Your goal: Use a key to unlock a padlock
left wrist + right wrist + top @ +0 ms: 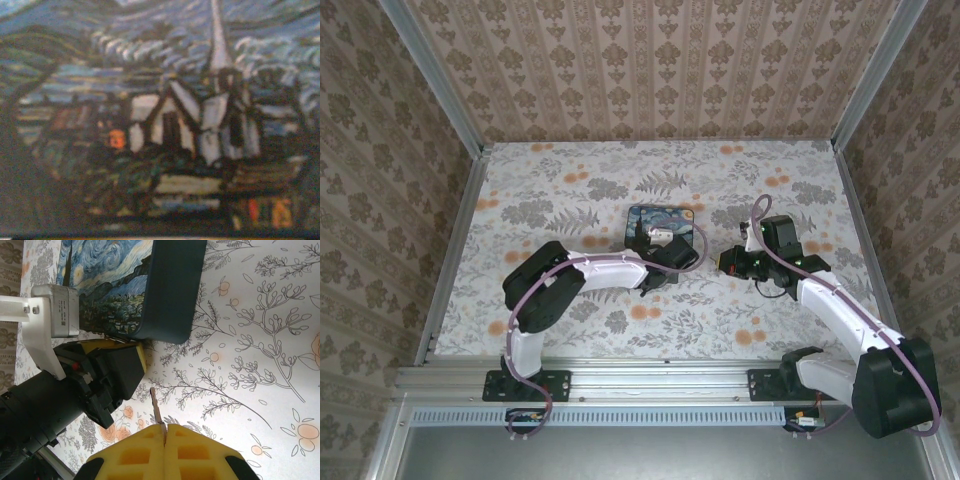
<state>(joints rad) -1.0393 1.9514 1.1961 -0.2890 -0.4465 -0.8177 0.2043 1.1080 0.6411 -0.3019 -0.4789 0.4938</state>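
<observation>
We see the box [660, 226] lying on the table [570, 170], near its middle. Our left pincer [125, 345] sits just beside the box's near side. Our right pincer [165, 427] is to the right of the box, apart from it. The key [155, 405] sticks out of it, toward the left pincer.

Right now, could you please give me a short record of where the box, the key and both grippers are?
blue box: lies flat on the floral table, painting print facing up
left gripper: at the box's edge nearest the arm bases; open or shut cannot be told
right gripper: shut on the key
key blade: sticks out past the fingertips, touching nothing, aimed toward the left gripper
spacing: right gripper apart from both the box and the left gripper
</observation>
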